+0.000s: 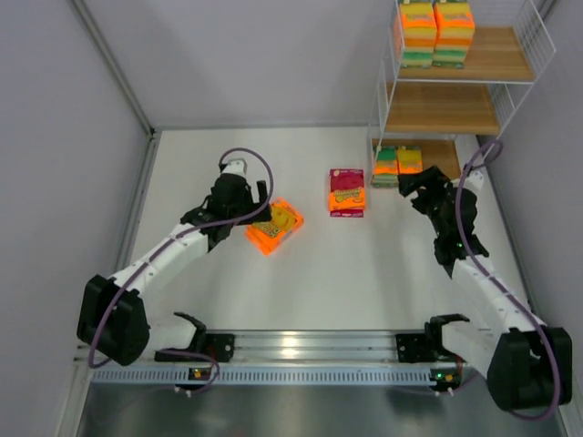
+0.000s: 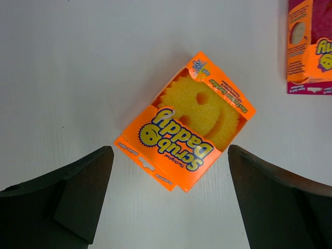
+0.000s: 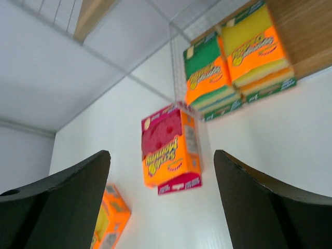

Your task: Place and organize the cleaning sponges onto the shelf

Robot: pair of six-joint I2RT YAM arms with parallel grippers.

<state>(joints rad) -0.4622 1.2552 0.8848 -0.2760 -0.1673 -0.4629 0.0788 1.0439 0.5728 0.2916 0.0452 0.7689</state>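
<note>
Top external view: orange pack (image 1: 274, 225) flat on the white tabletop (image 1: 319, 282), left of centre, turned askew, well apart from the shelf (image 1: 510, 68). In the left wrist view, label side up, a yellow smiley-faced sponge showing through the cut-out, lettering upside down to the camera. To the right of it and apart, magenta pack (image 1: 347, 191), also flat on the tabletop, an orange label across its red face, nearer the shelf but not on it. Shelf in the far right corner, three wooden boards in a thin white wire frame. On the top board, two stacks (image 1: 419, 32) side by side and touching, orange and yellow above green edges. On the lowest board, at its left end, the bottom packs (image 1: 386, 167), two side by side, one green-topped and one orange, seen in the right wrist view just behind the wire frame. Left end effector (image 1: 257, 208) just beside the orange pack, at its far left edge, open wide: dark fingers (image 2: 78, 197) spread to either side in the wrist view, the pack in the gap between them and touching neither. Right end effector (image 1: 417, 182) near the lowest tier, just in front of the bottom packs, likewise open, fingers (image 3: 259, 197) far apart and gripping nothing, magenta pack and bottom packs in view beyond them. Both arms stretched out from bases at the near edge of the tabletop.
</note>
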